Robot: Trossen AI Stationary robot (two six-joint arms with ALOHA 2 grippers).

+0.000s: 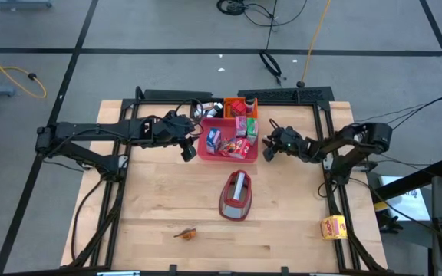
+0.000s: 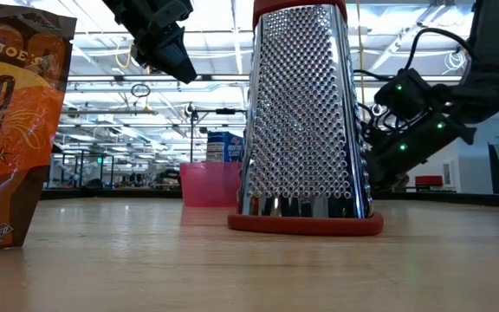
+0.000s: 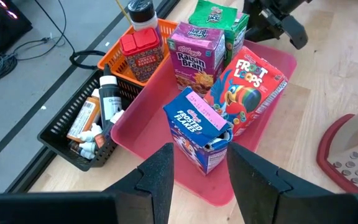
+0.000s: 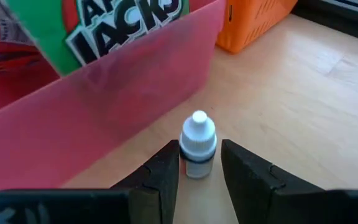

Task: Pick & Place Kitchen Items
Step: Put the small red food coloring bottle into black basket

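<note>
Right end effector [image 4: 200,163] around white-capped bottle [image 4: 197,144]

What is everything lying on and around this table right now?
Pink tray: one, at the far middle of the table.
Cereal cartons: four in the tray: blue Frosted Flakes, red Froot Loops, purple Raisin Bran, green Apple Jacks.
Orange basket: one, behind the tray, holding a red-capped jar.
Black basket: one, beside the orange one, with small bottles.
White dropper bottle: one, on the wood beside the tray.
Grater: one, silver and red, table centre.
Yellow package: one, near right edge.
Orange-brown snack bag: one, near front.
Left pincer: open, over the Frosted Flakes.
Right pincer: around the bottle.
</note>
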